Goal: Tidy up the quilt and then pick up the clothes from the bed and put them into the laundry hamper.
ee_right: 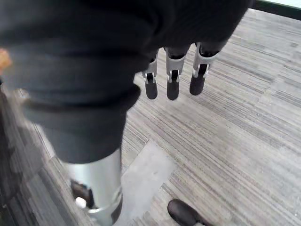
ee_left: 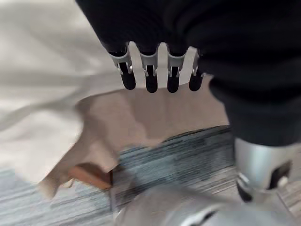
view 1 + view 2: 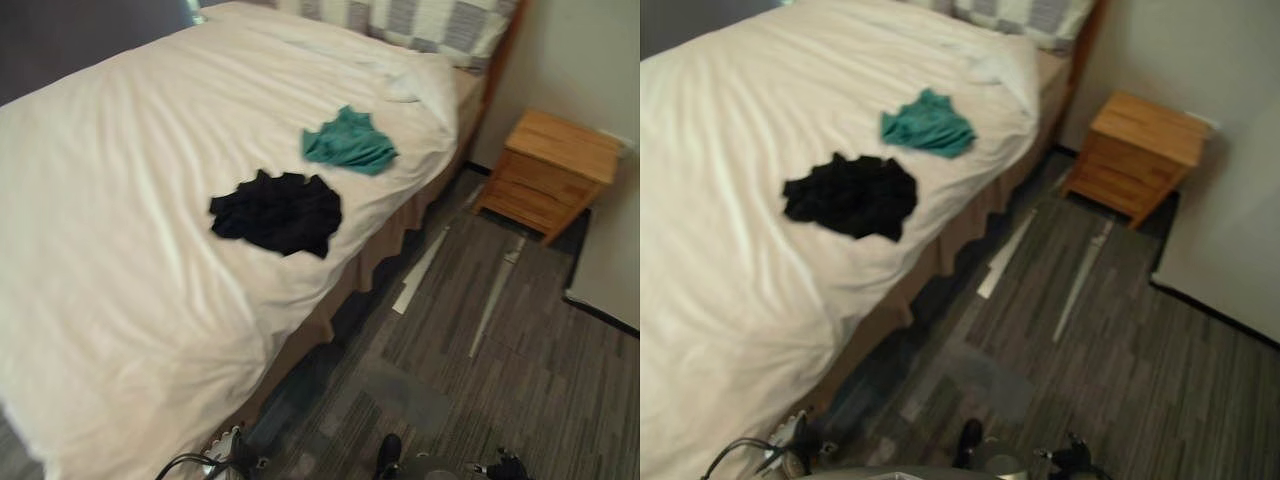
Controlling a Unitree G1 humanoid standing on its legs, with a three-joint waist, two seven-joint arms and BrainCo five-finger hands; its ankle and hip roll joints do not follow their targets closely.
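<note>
From the left eye view, a white cotton quilt (image 3: 120,200) lies spread fairly flat over the bed, with a fold bunched near the grey-and-white checked pillows (image 3: 420,22). Two garments rest on it near the bed's right edge: a crumpled black garment (image 3: 278,211) and, closer to the pillows, a crumpled teal garment (image 3: 349,143), the two apart from each other. A small wooden nightstand (image 3: 548,170) stands on the grey striped carpet (image 3: 500,380) beside the bed. No hamper is visible here.

The right eye view gives the same layout, black garment (image 3: 852,195) nearer the robot, teal one (image 3: 928,125) beyond.

In the left wrist view the left hand (image 2: 150,70) hangs with fingers (image 2: 151,80) straight and relaxed, holding nothing, just off the quilt's edge above the tan bed skirt (image 2: 141,117); both garments are well away from it.

In the right wrist view the right hand (image 1: 174,80) also hangs relaxed and empty over the carpet, well apart from the bed.

The garments look light, soft and limp; they will likely sag and drape, so pinching a raised fold near the middle of each heap seems the surest hold, taking care not to gather the quilt beneath
</note>
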